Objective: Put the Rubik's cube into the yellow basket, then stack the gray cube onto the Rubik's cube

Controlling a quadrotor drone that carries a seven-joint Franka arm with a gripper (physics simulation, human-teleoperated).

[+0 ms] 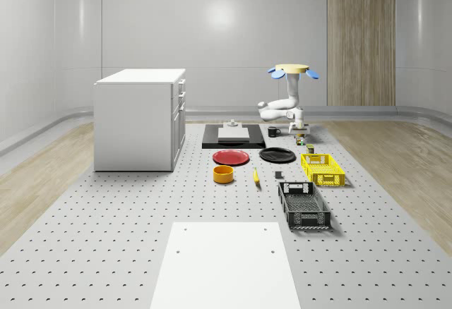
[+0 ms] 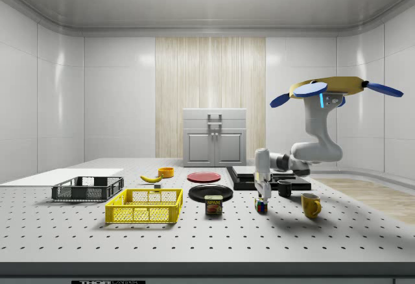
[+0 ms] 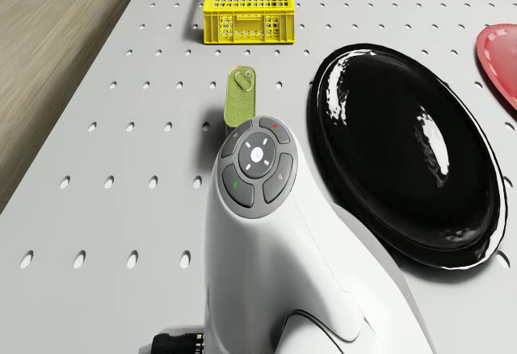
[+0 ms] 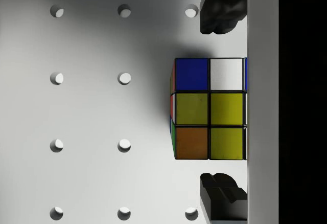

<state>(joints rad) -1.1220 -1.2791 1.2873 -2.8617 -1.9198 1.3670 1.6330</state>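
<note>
our pincer point(image 4: 219, 101) is hanging spread open, one finger point(image 4: 220, 12) on either side of the rubik's cube point(image 4: 208, 108), not touching. we are seeing the cube's blue, white, yellow and orange tiles as it is sitting on the gray perforated table point(image 4: 87, 111). our drone point(image 2: 334, 89) is hovering above, before pale glossy walls point(image 2: 97, 96).

glossy black plate point(image 3: 404, 156), matt perforated table point(image 3: 121, 168), yellow plastic mesh basket point(image 3: 246, 2), smooth glossy arm point(image 3: 275, 273).
</note>
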